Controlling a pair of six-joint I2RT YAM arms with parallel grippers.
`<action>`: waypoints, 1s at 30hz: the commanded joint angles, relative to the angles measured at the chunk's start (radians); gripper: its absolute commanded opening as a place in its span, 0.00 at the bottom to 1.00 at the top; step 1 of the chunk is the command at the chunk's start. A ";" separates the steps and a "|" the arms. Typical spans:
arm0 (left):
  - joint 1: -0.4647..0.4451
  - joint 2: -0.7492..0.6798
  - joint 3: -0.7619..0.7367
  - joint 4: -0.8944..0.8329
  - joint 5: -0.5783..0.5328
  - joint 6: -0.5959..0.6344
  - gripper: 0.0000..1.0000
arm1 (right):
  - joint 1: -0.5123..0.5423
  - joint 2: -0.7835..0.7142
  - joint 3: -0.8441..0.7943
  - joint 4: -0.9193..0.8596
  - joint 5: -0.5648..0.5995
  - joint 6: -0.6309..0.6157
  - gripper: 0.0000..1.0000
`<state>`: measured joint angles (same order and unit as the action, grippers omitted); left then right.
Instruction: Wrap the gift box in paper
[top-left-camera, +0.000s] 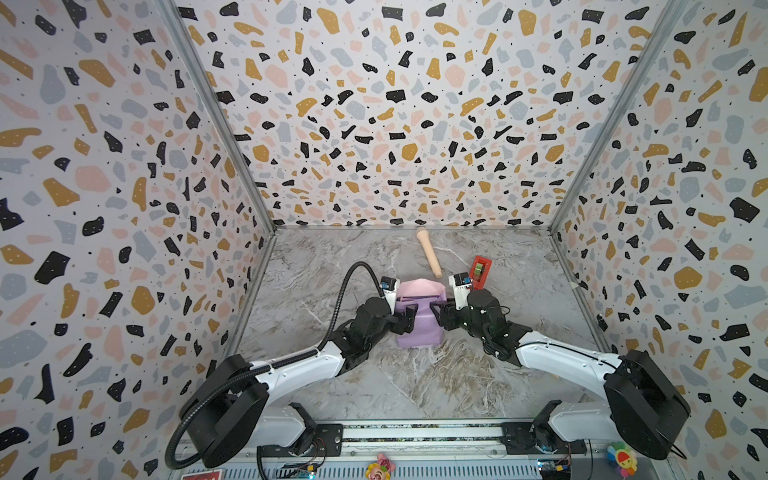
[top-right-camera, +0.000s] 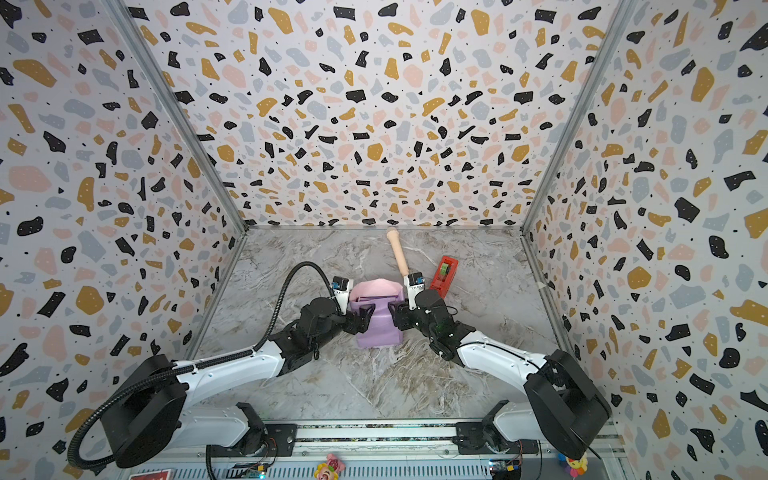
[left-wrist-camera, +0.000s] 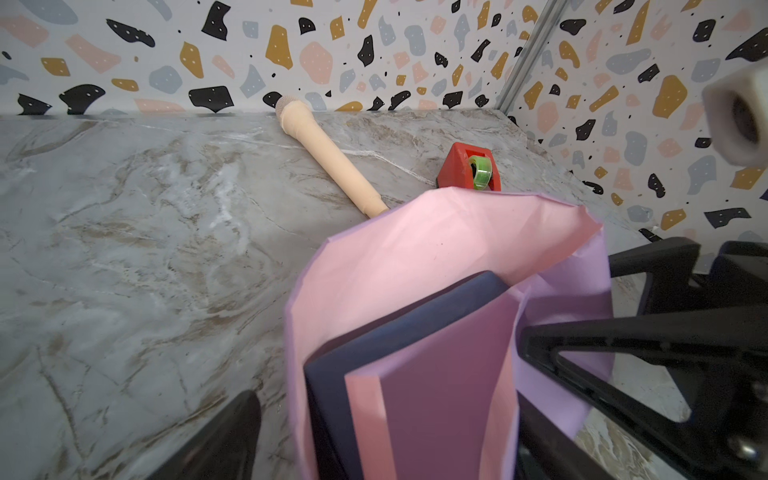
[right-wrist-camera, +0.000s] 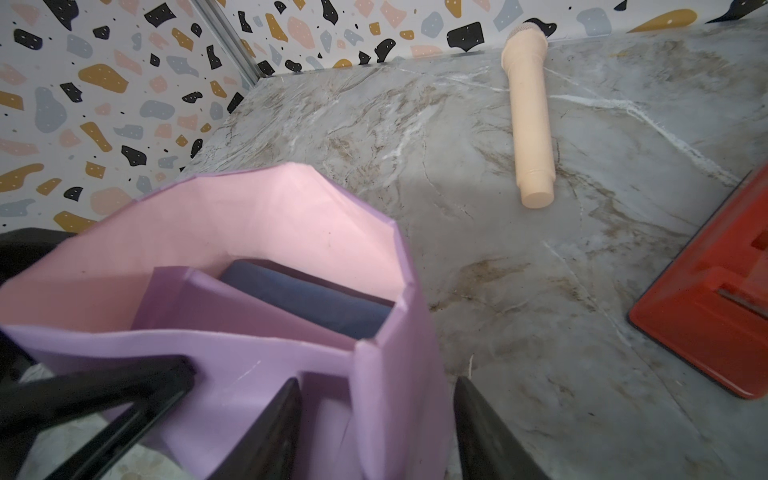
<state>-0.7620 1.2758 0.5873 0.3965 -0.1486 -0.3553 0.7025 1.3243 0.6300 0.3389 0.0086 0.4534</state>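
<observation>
The gift box (left-wrist-camera: 407, 328) sits mid-table inside the paper (top-left-camera: 417, 332), which is folded loosely round it, far flap raised, pink face inward. My left gripper (top-left-camera: 409, 319) stands wide astride the parcel's left end, clear of it. My right gripper (top-left-camera: 439, 316) straddles the right fold; I cannot tell whether it pinches. The sheet looks thin, light and easily creased, so I'd pinch folded edges against the stiff box.

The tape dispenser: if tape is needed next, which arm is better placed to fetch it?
Right, most likely. The red tape dispenser sits near the right gripper; the left gripper would have to cross the paper around the gift box.
</observation>
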 joint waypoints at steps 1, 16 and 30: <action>0.005 -0.044 -0.026 0.006 0.021 -0.011 0.89 | -0.004 -0.002 -0.024 -0.077 0.028 -0.002 0.57; 0.023 -0.042 -0.014 -0.038 0.012 -0.005 0.88 | -0.004 -0.027 -0.042 -0.083 0.033 -0.005 0.55; 0.023 -0.134 -0.098 -0.026 0.167 0.054 0.90 | -0.004 -0.018 -0.038 -0.079 0.026 -0.007 0.55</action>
<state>-0.7452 1.1149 0.4801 0.3603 -0.0093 -0.3420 0.7025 1.3025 0.6098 0.3435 0.0078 0.4553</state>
